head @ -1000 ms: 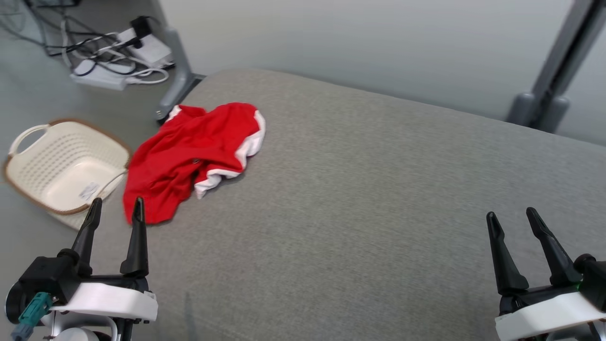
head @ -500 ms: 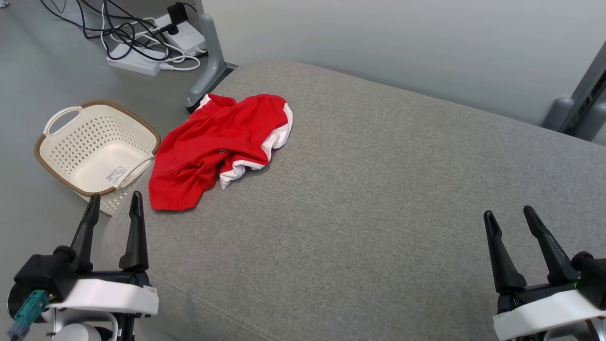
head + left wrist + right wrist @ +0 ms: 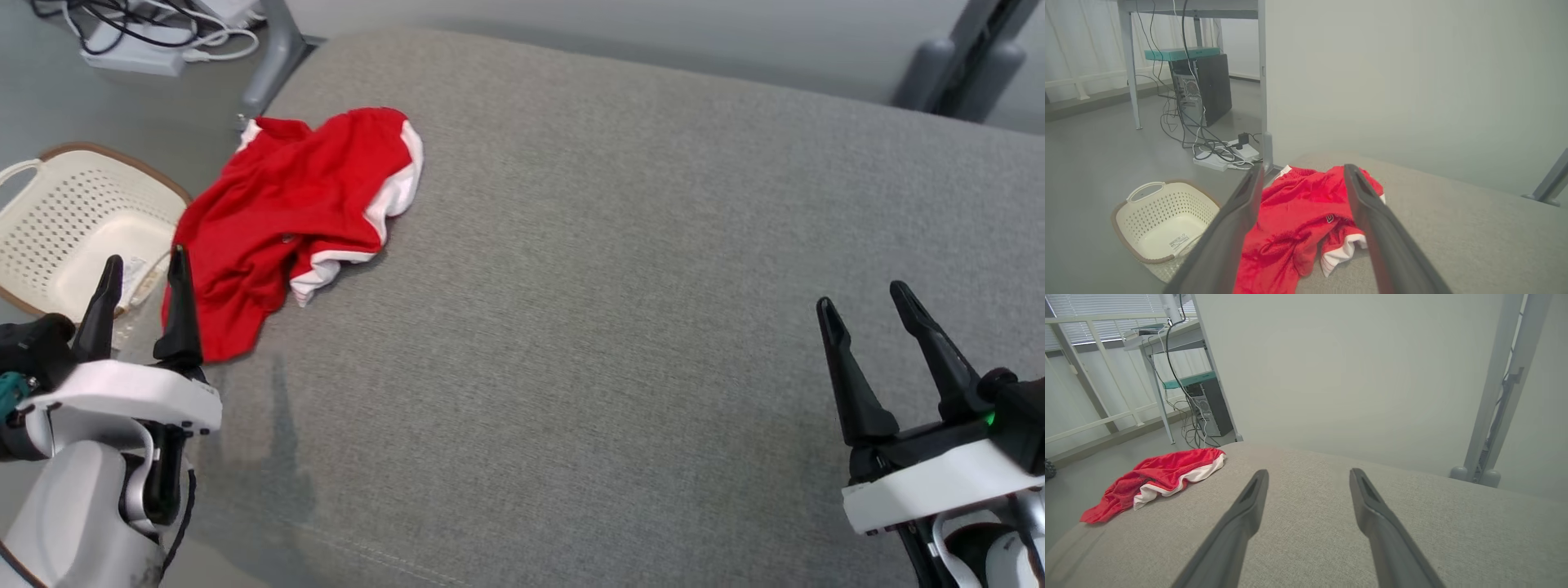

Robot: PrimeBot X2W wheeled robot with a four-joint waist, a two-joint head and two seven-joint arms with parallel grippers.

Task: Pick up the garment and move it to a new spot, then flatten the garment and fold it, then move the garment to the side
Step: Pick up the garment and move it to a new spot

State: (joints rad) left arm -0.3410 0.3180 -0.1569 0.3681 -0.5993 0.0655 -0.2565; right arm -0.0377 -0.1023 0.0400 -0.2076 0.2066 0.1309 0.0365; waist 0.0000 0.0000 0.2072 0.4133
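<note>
The garment (image 3: 286, 220) is a crumpled red piece with white trim, lying at the far left corner of the grey padded surface (image 3: 620, 286); part of it hangs over the left edge. My left gripper (image 3: 143, 269) stands open just short of the garment's near end, with nothing between its fingers. The left wrist view shows the garment (image 3: 1298, 220) ahead between my left gripper's (image 3: 1300, 171) fingers. My right gripper (image 3: 864, 296) stands open and empty over the surface's right side, far from the garment. The right wrist view has the garment (image 3: 1155, 479) at the left and my right gripper (image 3: 1308, 473) over bare surface.
A cream perforated basket (image 3: 73, 229) sits on the floor just left of the surface, also in the left wrist view as the basket (image 3: 1163, 220). Power strips and cables (image 3: 155, 33) lie on the floor beyond it. Grey frame legs (image 3: 955, 65) stand at the back right.
The head view has shifted between frames, so the camera moved. My left gripper now shows higher, its fingertips level with the garment's near edge. Both grippers stay open.
</note>
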